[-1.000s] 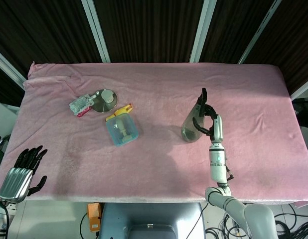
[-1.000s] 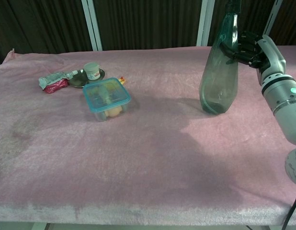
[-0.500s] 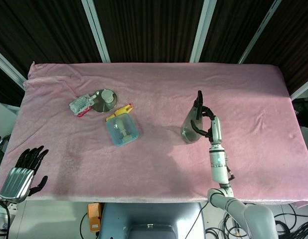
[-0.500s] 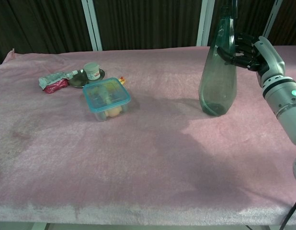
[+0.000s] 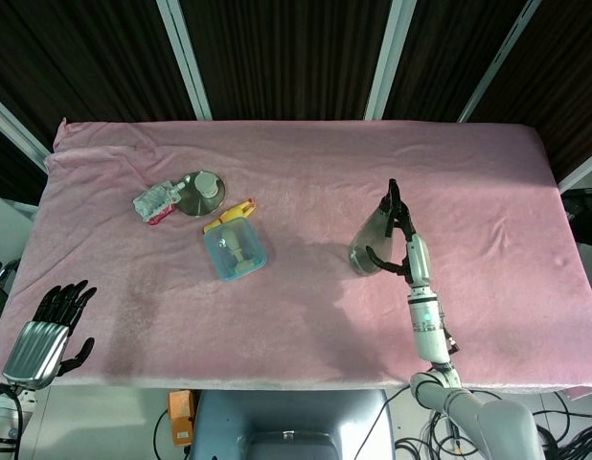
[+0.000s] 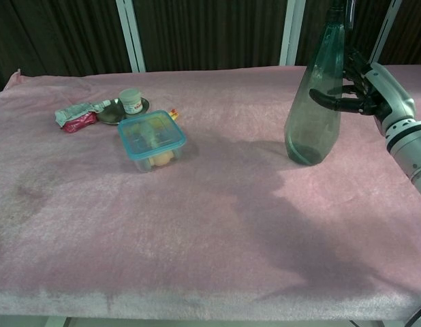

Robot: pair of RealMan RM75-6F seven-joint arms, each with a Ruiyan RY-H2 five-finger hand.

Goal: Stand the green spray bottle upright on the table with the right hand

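Since the earlier frames the right hand (image 6: 369,88) has loosened off the green spray bottle (image 6: 318,102): the fingers that wrapped the bottle's upper body a second ago are now spread, and the wrist has barely moved. In the chest view the thumb reaches forward across the front of the bottle and looks to touch its side, while the other fingers fan out behind the neck; whether they touch the plastic cannot be told. The hand has no real hold of the bottle. The bottle stands upright on its own base on the pink tablecloth (image 6: 197,225), right of the middle, its black nozzle running out of the top of the chest view. In the head view the right hand (image 5: 407,241) sits just beside the bottle (image 5: 374,240), with the forearm stretching back to the near table edge. The left hand (image 5: 47,321) hangs off the near left corner of the table, fingers apart and holding nothing. Well apart to the left lie a teal-lidded food container (image 6: 150,140), a small jar on a metal dish (image 6: 132,102), and a crumpled wrapper (image 6: 78,116).
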